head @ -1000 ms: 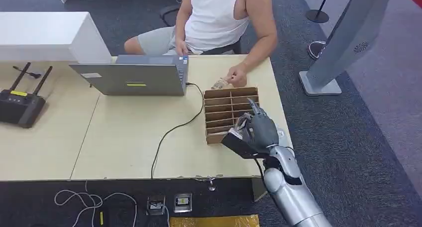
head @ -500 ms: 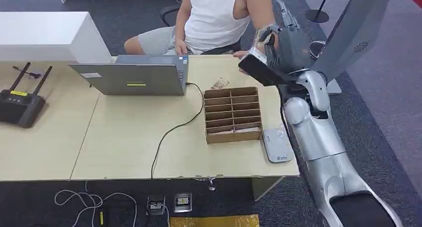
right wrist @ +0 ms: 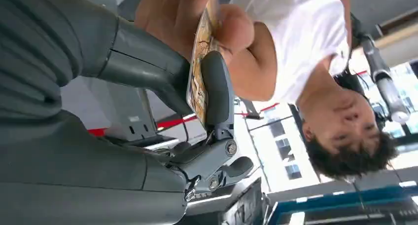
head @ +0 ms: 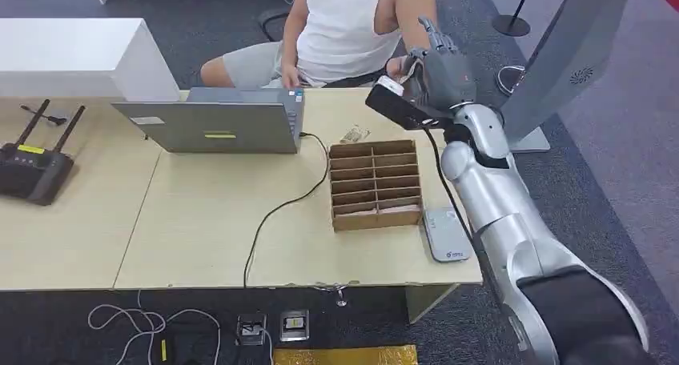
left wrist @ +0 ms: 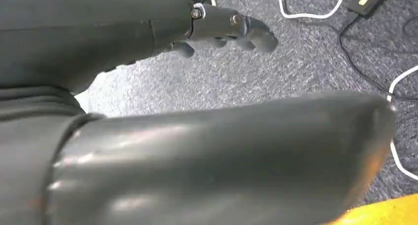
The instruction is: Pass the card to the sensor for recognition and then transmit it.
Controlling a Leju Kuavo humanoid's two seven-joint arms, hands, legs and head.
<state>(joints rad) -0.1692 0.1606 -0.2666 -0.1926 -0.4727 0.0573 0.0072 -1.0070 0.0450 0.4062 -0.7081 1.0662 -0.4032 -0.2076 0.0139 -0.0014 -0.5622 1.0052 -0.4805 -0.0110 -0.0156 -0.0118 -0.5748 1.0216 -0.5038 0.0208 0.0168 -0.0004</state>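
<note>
Here, past the table's (head: 200, 245) far edge, my right hand (head: 432, 77) pinches the card (right wrist: 198, 82) as a person's hand (right wrist: 197, 13) grips it too: handover step; next, I let go.

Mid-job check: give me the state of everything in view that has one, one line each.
Card: pinched in right hand, person's hand also gripping it.
Left hand: hanging over floor, holding nothing.
Laptop: open, cable plugged in.
Card box: slots mostly empty.

office — desk (head: 200, 221) | laptop (head: 212, 125) | router (head: 32, 169) | carpet (head: 592, 181)
</note>
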